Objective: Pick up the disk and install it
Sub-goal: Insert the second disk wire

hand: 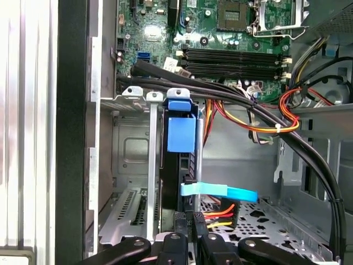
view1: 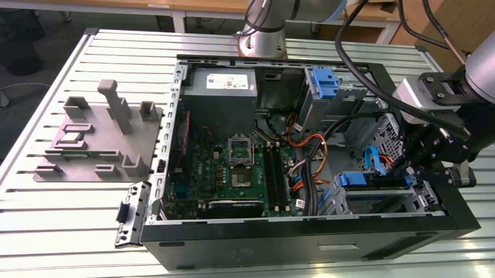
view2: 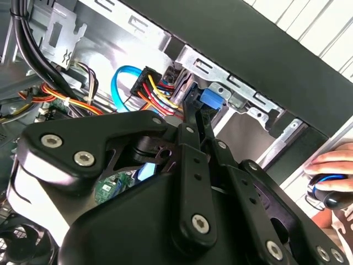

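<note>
Gripper (view2: 191, 102): black linkage close to the lens in both wrist views, fingers drawn together and closed on nothing, against the end of the disk (hand: 181, 132); at the lower right of the case in the exterior view (view1: 406, 171).
Disk: on edge, blue carrier outward, partly down inside the metal drive cage (hand: 132, 149); lower right of the exterior view (view1: 371, 179), just beside the case's front wall.
Blue flat cable (hand: 220, 192): lying across just beside the fingers, next to a red-yellow-black wire bundle (hand: 218, 212).
Motherboard (view1: 232, 168): flat on the case floor, centre of the exterior view, well apart from the cage.
Power supply (view1: 220, 87): upper left of the case.
Grey fixture plate (view1: 93, 139): on the slatted table (view1: 62, 231), at the exterior view's left.
Hand (view2: 331, 163): outside the case wall, on a small dark object.
</note>
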Robot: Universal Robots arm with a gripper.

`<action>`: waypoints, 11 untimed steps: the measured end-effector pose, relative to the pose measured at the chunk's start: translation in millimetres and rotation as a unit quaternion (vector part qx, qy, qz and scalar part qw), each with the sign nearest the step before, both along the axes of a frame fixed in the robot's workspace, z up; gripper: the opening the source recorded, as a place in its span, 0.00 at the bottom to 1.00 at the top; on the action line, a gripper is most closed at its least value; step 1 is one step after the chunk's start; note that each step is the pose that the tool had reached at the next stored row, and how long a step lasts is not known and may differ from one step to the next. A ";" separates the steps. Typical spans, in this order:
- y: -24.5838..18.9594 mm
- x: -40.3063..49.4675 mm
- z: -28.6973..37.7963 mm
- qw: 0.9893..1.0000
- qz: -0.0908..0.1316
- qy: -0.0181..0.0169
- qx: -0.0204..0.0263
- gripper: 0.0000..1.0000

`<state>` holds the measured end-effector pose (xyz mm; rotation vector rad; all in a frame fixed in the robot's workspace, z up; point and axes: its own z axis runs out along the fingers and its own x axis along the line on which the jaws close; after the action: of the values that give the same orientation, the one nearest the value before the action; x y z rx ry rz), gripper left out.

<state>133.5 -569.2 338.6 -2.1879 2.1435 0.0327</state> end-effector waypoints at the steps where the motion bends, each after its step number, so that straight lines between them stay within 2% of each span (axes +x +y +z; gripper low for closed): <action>1: 0.0 -0.4 0.0 1.000 0.000 -0.001 0.000 0.16; 8: 1.0 -3.3 -1.5 1.000 0.000 -0.004 0.000 0.16; 10: 1.1 -3.4 -1.8 1.000 0.000 -0.004 -0.001 0.16; 11: 1.3 -3.5 -1.7 1.000 0.000 -0.004 -0.003 0.16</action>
<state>129.9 -567.9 336.9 -2.1880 2.1411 0.0172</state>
